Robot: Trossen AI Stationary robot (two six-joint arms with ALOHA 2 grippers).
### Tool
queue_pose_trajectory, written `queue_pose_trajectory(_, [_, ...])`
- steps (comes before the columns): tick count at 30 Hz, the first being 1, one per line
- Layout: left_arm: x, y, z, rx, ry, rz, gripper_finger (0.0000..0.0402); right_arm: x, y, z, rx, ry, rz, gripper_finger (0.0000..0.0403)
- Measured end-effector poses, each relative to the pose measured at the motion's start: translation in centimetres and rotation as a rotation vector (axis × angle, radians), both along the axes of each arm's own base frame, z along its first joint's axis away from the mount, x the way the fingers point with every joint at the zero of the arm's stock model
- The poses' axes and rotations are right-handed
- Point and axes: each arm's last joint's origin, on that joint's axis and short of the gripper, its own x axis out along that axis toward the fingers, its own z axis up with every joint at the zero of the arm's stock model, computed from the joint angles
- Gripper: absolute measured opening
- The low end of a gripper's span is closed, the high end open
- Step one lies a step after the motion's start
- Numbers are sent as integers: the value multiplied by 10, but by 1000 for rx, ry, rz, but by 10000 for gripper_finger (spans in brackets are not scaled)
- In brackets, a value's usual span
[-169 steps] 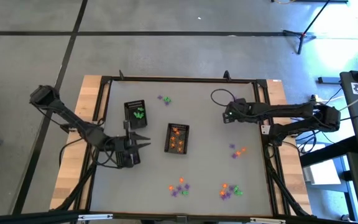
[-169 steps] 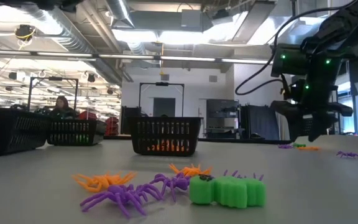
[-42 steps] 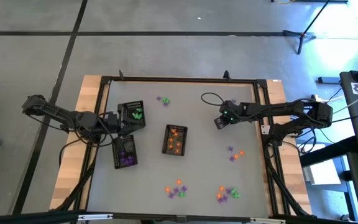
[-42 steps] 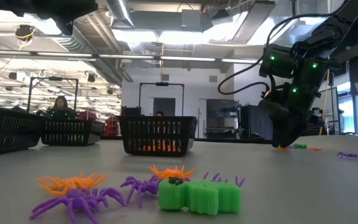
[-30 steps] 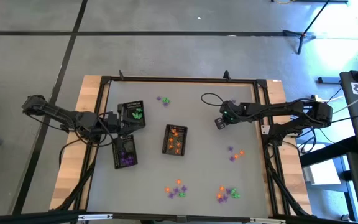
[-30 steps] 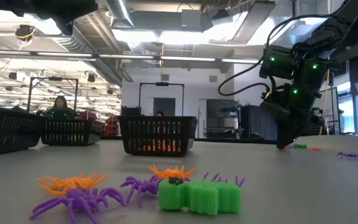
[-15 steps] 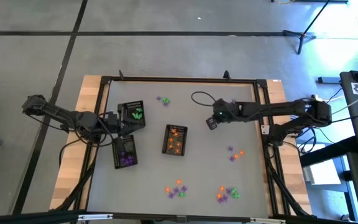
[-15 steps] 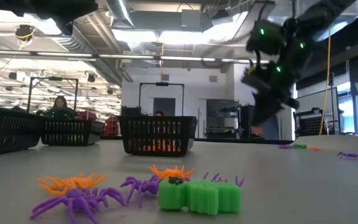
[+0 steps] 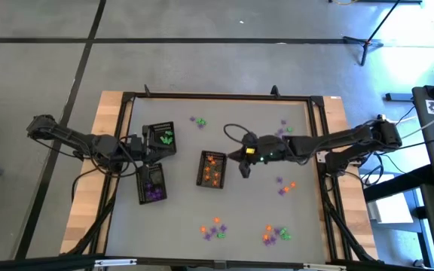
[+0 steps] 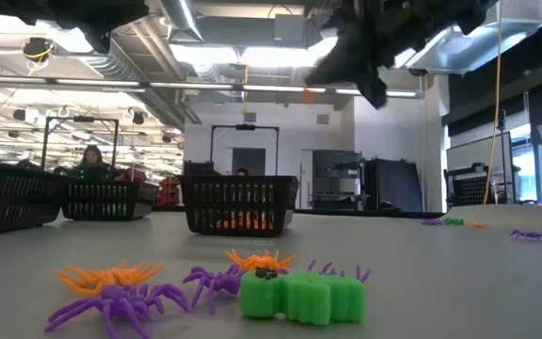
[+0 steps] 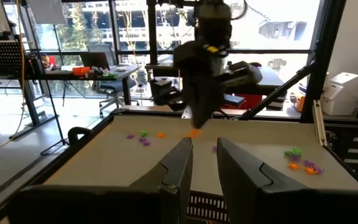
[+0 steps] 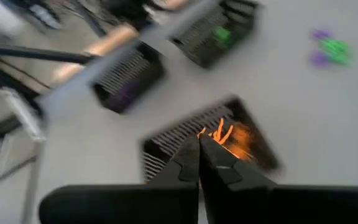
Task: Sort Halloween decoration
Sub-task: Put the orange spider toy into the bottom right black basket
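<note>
An orange trinket (image 12: 219, 132) is pinched at the tips of the right gripper (image 9: 244, 170), whose fingers are clenched on it above the table, just beside the middle tray (image 9: 212, 168) that holds orange pieces. The motion blur makes the trinket's shape hard to tell. Loose decorations lie in clusters on the grey table (image 9: 239, 203): some near the front edge (image 9: 215, 228), some at the front right (image 9: 276, 232), a few near the right rail (image 9: 286, 183) and a pair by the far edge (image 9: 199, 120). The left gripper (image 9: 139, 148) waits between the green tray (image 9: 163, 138) and the purple tray (image 9: 152, 184), its fingers slightly parted around nothing visible. The table centre holds the tray of orange pieces. Beyond the table is a workshop where a person (image 10: 92, 158) sits.
</note>
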Motion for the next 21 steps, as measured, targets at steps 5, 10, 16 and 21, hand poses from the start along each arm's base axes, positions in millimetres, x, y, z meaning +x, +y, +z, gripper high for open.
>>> queue_pose_trajectory(5, [0,0,0,-1,-3,5,68,11,13,-4,-30,-72,31,4])
queue_pose_trajectory(10, [0,1,1,-2,-5,19,68,19,14,-19,-34,-36,40,51])
queue_pose_trajectory(16, [0,1,0,-1,-3,28,68,25,9,-25,-22,-29,87,145])
queue_pose_trajectory(21, [0,1,0,0,0,27,68,22,0,1,9,10,119,195])
